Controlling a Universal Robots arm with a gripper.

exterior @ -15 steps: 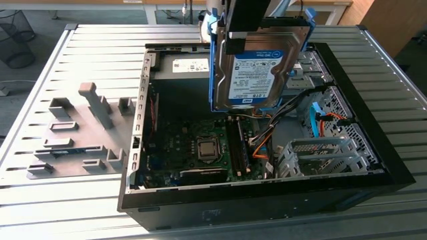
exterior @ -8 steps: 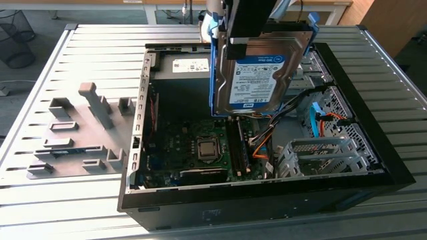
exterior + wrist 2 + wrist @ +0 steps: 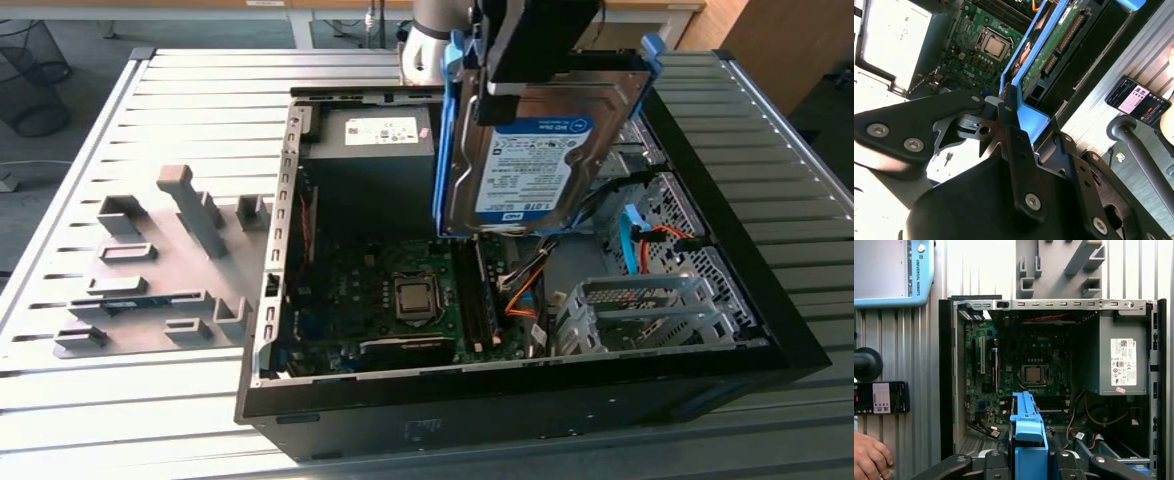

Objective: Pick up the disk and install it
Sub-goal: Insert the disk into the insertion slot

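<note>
The disk (image 3: 534, 165) is a silver hard drive with a white-and-blue label and blue side rails. It hangs upright, slightly tilted, above the open computer case (image 3: 287, 250), over the space between the motherboard and the drive bays. My gripper (image 3: 534, 95) is shut on its upper edge, at the blue handle. In the second wrist view the black fingers (image 3: 1016, 145) clamp the blue rail (image 3: 1029, 50), and the drive's green circuit board (image 3: 1054, 45) faces sideways. The blue handle (image 3: 1028, 427) sits between the jaws in the first wrist view.
Inside the case are a grey power supply box (image 3: 374, 150), a motherboard with a processor socket (image 3: 416, 298) and a silver drive cage (image 3: 641, 310). A grey part rack (image 3: 160, 270) stands on the slatted table. A phone (image 3: 881, 397) and a person's hand (image 3: 869, 457) are beside the case.
</note>
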